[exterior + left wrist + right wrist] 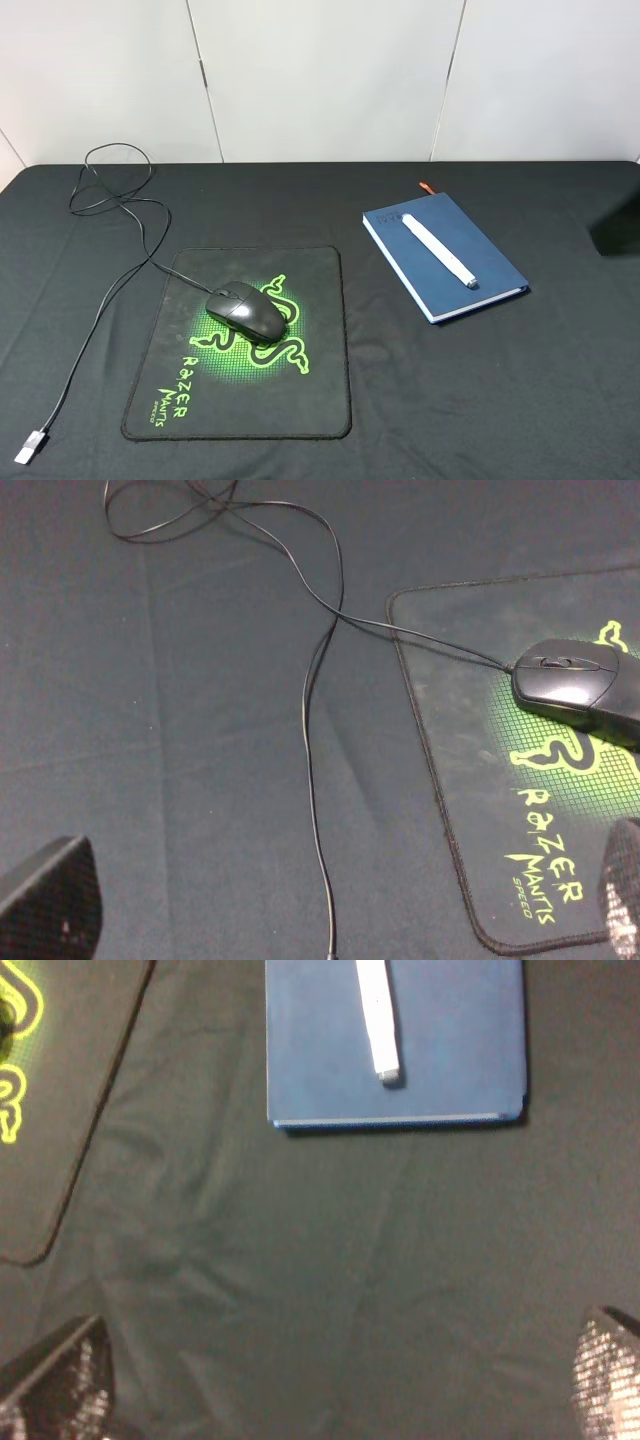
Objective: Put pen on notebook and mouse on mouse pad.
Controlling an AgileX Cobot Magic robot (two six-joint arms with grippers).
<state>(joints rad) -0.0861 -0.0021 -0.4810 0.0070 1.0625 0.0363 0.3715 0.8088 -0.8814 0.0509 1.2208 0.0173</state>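
pen (438,251) lying on notebook (445,255), mouse (246,311) on mouse pad (245,345), both pincers spread wide, empty

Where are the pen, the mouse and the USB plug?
pen (437,252), high view, middle of its white barrel.
mouse (247,311), high view, top of its black shell.
USB plug (31,447), high view, its silver end.

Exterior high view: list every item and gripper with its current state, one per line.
pen: lying flat on the notebook cover.
notebook: closed, flat on the table.
mouse: resting on the mouse pad, cable trailing off it.
mouse pad: flat on the table.
USB plug: unplugged, on the table.
left gripper: open, empty.
right gripper: open, empty.
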